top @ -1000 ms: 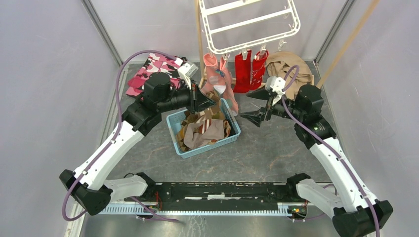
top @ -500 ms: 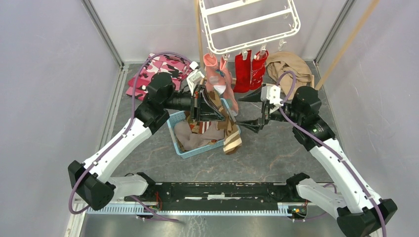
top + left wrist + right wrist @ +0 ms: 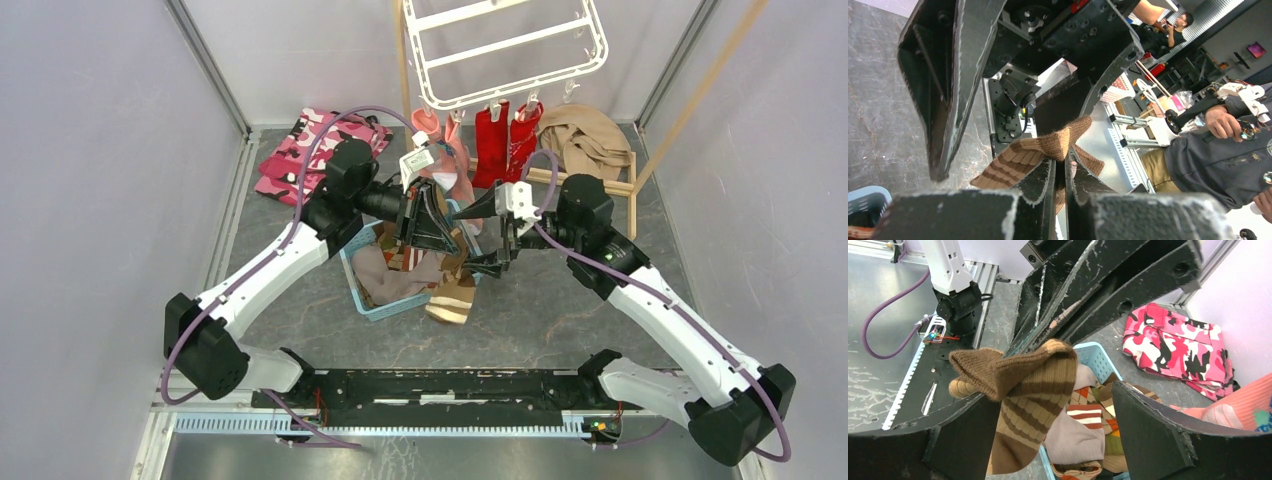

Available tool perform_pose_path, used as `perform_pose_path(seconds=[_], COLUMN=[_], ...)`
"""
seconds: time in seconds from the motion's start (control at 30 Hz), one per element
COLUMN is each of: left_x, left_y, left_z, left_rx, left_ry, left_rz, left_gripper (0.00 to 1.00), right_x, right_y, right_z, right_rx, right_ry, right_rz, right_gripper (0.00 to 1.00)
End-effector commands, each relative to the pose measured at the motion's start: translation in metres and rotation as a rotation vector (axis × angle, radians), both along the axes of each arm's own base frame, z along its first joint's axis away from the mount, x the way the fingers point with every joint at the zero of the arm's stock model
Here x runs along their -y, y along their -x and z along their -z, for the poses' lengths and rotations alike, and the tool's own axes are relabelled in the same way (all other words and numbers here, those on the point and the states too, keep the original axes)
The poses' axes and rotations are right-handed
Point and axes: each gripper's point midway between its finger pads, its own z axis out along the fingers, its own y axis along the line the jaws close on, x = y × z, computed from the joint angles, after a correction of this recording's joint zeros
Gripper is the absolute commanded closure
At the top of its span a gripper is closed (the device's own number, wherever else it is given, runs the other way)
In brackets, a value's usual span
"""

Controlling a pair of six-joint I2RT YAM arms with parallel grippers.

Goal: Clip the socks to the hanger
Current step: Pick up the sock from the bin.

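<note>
The white plastic rectangular drying frame (image 3: 505,50) runs off the overhead view's top edge, and its clip pegs (image 3: 530,98) are too small to make out. The brown cream-striped knitted sock (image 3: 452,295) has its upper end hidden among black fingers (image 3: 435,225). In the left wrist view the left gripper (image 3: 1062,167) covers its lower part. The light blue plastic basket (image 3: 352,268) is partly hidden beneath that gripper, and the salmon-pink sock (image 3: 1243,400) is cut by the right wrist view's edge.

The brown sock (image 3: 452,292) at centre has cream stripes. At top centre are red socks (image 3: 492,145), a salmon-pink sock (image 3: 428,124) and a white hanger (image 3: 520,42). The basket (image 3: 358,285) is light blue, the upper-left garment (image 3: 295,155) pink camouflage, and the upper-right cloth (image 3: 590,140) tan.
</note>
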Motion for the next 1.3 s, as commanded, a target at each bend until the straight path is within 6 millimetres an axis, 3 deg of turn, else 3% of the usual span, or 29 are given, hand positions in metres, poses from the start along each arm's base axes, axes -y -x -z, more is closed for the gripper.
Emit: perform_pose_path(seconds=[0.0, 0.43, 0.67, 0.8, 1.03, 1.17, 1.27], left_x=[0.001, 0.006, 0.007, 0.002, -0.030, -0.050, -0.061], left_y=[0.006, -0.001, -0.008, -0.024, -0.048, -0.043, -0.036], left_z=[-0.020, -0.016, -0.017, -0.026, -0.042, -0.042, -0.036], left_rx=[0.068, 0.078, 0.083, 0.079, 0.147, 0.302, 0.447], left_ry=[0.049, 0.050, 0.054, 0.083, 0.176, 0.235, 0.307], left_rz=[0.064, 0.040, -0.024, -0.145, -0.423, -0.561, -0.623], left_gripper=[0.98, 0.97, 0.91, 0.72, 0.38, 0.18, 0.13], right_x=[-0.011, -0.016, -0.015, -0.013, -0.008, -0.004, 0.000], right_y=[-0.002, -0.001, 0.004, 0.005, 0.000, -0.005, -0.019], right_z=[-0.013, 0.003, -0.002, -0.004, 0.000, 0.003, 0.010], right_rx=[0.060, 0.030, 0.020, 0.024, 0.008, -0.032, -0.088], right_ry=[-0.027, 0.020, 0.012, 0.012, 0.026, 0.027, 0.031], right_rz=[-0.014, -0.044, -0.057, -0.053, 0.003, 0.032, 0.099], right_gripper=[0.14, 0.33, 0.79, 0.91, 1.00, 1.00, 1.00])
